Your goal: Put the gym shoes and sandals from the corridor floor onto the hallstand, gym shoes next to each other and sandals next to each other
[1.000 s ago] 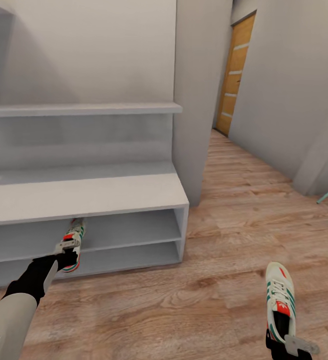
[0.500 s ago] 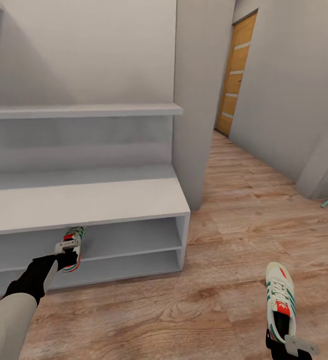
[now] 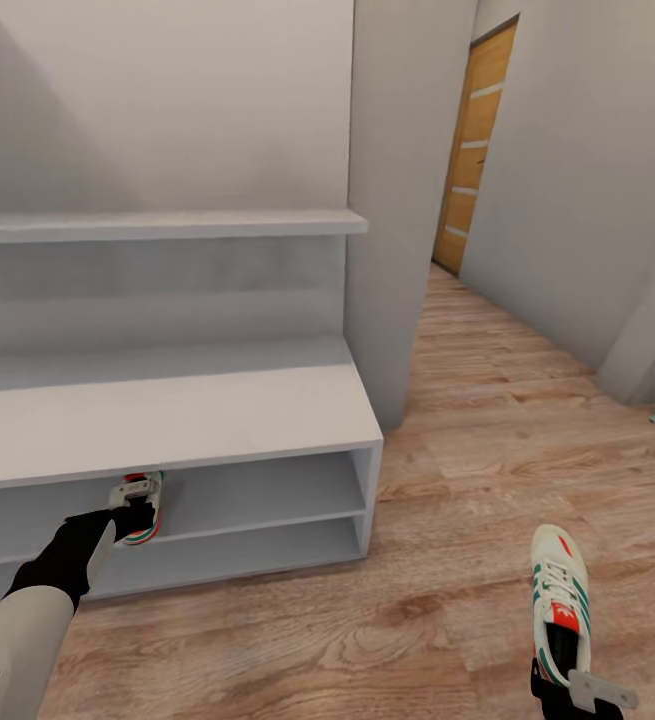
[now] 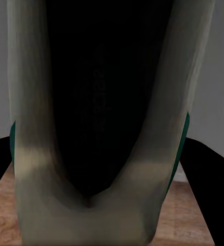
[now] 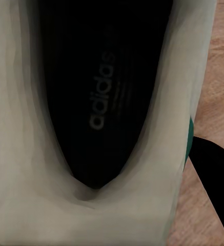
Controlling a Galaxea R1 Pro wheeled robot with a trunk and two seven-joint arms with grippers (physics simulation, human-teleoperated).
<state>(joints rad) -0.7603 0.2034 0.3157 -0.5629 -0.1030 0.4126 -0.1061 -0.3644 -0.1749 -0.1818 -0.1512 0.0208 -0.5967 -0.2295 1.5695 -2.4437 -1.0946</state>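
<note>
A: Two gym shoes are in sight, one at each side; starting at the left, where is the first?

B: The left gripper (image 3: 132, 512) is clamped on the heel of the left gym shoe (image 3: 142, 500); the shoe's toe points into the upper open tier of the hallstand (image 3: 197, 410), just under the broad top; whether its sole rests on that shelf I cannot tell. The left wrist view looks down into that shoe's black inside (image 4: 99, 97), cream sides running along it.

A: And the hallstand itself?

B: White-grey; two open tiers under the top, one wall shelf (image 3: 167, 222) above; it stands on the corridor floor (image 3: 467, 440), with a grey wall pillar (image 3: 402, 200) touching its right end.

A: Further right?

B: A wooden door (image 3: 477, 145) stands at the corridor's far end; nearer, at the lower right, the right gripper (image 3: 577, 695) grips the heel of the right gym shoe (image 3: 559, 600), which is well apart from the rack, toe pointing away. The right wrist view shows its dark insole (image 5: 106, 92) with pale lettering, and floor planks beside it.
</note>
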